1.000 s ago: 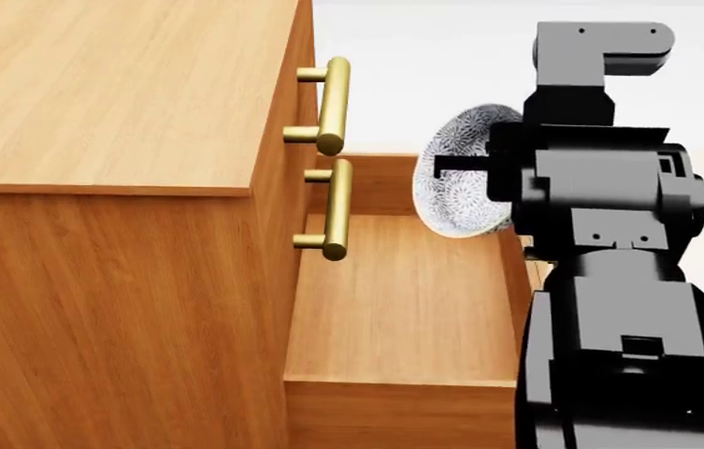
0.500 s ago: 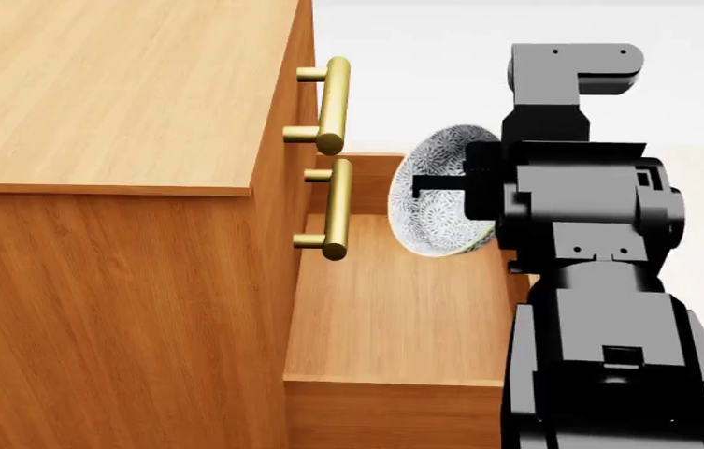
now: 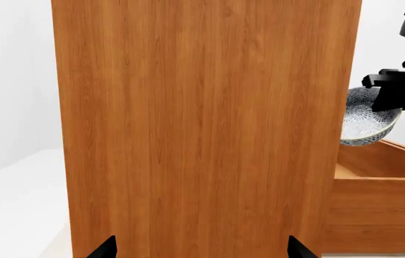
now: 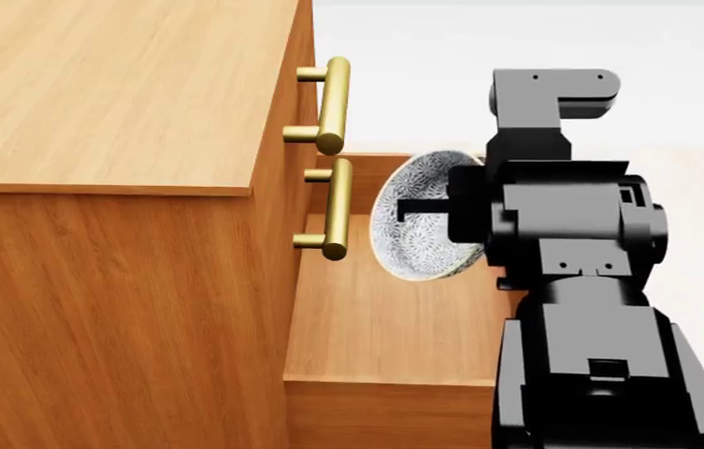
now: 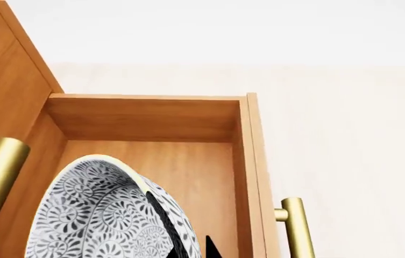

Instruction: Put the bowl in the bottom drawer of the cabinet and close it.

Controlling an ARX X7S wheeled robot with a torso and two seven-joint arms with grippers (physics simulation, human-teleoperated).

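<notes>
The patterned bowl (image 4: 417, 223) hangs tipped on its side over the open bottom drawer (image 4: 389, 323) of the cabinet (image 4: 115, 94). My right gripper (image 4: 424, 208) is shut on the bowl's rim. In the right wrist view the bowl (image 5: 94, 215) fills the lower part, and my right gripper (image 5: 186, 241) has one finger inside the rim and one outside. Beyond it lie the drawer's floor (image 5: 187, 161) and brass handle (image 5: 296, 228). My left gripper (image 3: 200, 250) stands open facing the cabinet's side wall (image 3: 202, 107). Past that wall the bowl (image 3: 360, 122) is above the drawer (image 3: 382, 199).
Two brass handles (image 4: 333, 94) (image 4: 337, 210) of the shut upper drawers jut out just left of the bowl. Pale floor (image 5: 346, 134) lies beyond the drawer front. My right arm (image 4: 589, 355) covers the drawer's right side in the head view.
My right arm has carried the bowl left and lower, from the drawer's right wall to over its floor, closer to the middle handle. The drawer has not moved.
</notes>
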